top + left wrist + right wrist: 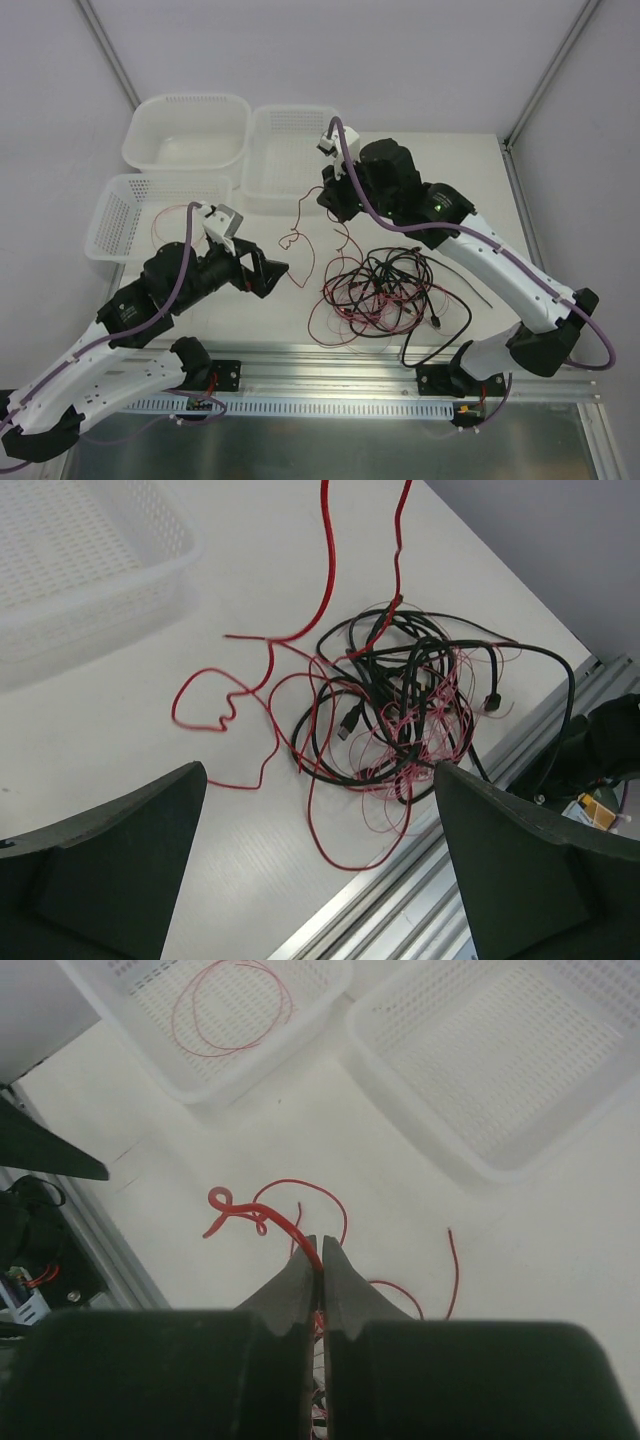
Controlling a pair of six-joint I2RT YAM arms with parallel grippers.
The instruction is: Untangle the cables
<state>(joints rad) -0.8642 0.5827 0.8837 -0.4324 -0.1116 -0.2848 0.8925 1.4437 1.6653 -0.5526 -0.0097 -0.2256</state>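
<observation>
At nine o'clock, left gripper [266, 272] hovers, jaws apart; centre, the heap of black cables and thin red wires [385, 285]; toward twelve, right gripper [320, 1272] clamps one thin red strand [285, 1222]. Likely the pulling-out step; next, draw it clear.

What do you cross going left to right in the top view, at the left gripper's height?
basket holding a red loop → left gripper, open → tangle of red and black cables → right arm
</observation>
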